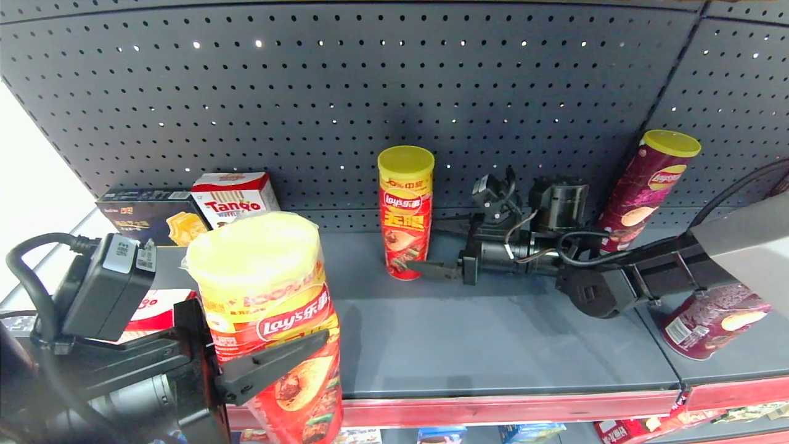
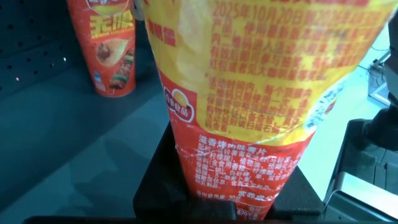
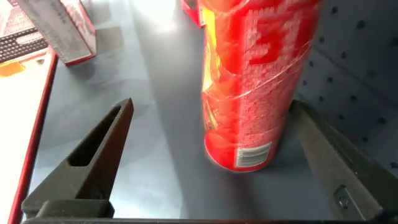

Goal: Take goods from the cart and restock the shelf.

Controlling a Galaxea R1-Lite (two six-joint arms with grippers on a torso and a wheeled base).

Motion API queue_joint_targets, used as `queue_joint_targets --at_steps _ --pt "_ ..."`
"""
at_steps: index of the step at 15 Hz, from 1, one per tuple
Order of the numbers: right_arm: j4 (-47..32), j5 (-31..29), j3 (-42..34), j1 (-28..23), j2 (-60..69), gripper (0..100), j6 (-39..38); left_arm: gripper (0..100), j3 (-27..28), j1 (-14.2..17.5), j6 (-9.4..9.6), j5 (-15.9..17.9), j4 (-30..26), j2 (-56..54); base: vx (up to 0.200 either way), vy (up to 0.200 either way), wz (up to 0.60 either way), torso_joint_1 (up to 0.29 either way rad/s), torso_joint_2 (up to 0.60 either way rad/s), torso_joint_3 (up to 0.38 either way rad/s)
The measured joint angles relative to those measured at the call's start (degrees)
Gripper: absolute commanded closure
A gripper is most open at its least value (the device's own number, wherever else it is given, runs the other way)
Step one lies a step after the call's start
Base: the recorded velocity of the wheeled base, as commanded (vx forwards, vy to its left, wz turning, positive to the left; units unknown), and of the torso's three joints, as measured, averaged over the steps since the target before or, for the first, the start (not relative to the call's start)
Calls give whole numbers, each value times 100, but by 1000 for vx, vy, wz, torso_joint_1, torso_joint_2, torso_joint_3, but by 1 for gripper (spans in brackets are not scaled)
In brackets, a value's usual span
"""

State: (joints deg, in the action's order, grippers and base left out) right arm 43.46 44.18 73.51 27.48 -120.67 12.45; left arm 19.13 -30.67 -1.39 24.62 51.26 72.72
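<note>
**Left gripper (image 1: 266,369) carrying a film-wrapped red cardboard crisp tube with a yellow lid (image 1: 265,296); right gripper (image 3: 211,106) gaping around a second red tube with a yellow lid (image 1: 405,213)**

In the head view the left gripper is clamping the film-wrapped tube upright near the front edge of the grey metal shelf (image 1: 493,333). One black finger (image 1: 271,364) is crossing its label. The left wrist view is showing that tube's printed back rising from between the jaws, with the second tube standing beyond it.

The second tube is standing upright mid-shelf, close to the dark perforated back panel (image 1: 370,92). The head view is showing one right finger beside its base. The right wrist view is revealing both fingers (image 3: 93,155) spread wide, one well apart from the tube and the other just beside it. Whether that one is touching cannot be told.

To the right, a purple crisp tube with a yellow lid (image 1: 647,191) is leaning against the panel. Another purple tube (image 1: 709,320) is lying partly under the right arm. At the back left, a dark flat carton (image 1: 148,216) and a red-and-white wafer box (image 1: 234,197) are sitting side by side. Another red-and-white box (image 1: 154,311) is lying behind the left gripper.
</note>
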Motion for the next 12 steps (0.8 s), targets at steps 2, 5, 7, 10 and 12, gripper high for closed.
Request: queue_joint_targets --at_steps 2,5,7,10,12 --pt "-13 -132 295 -44 -99 0 -16 100 -61 -4 0 0 2 -10 0 0 0 0 0 0" --pt "-20 -190 722 -33 -366 0 -24 100 -74 5 0 -2 5 -15 0 0 0 0 0 0" --pt "-18 -193 957 20 -562 0 -24 100 -77 6 0 -7 2 -12 0 0 0 0 0 0" --pt "-24 -261 1290 123 -841 0 -27 100 -77 55 0 -7 5 -10 0 0 0 0 0 0" --pt "-30 -463 1469 210 -1020 0 -44 100 -83 105 0 -9 5 -10 0 0 0 0 0 0"
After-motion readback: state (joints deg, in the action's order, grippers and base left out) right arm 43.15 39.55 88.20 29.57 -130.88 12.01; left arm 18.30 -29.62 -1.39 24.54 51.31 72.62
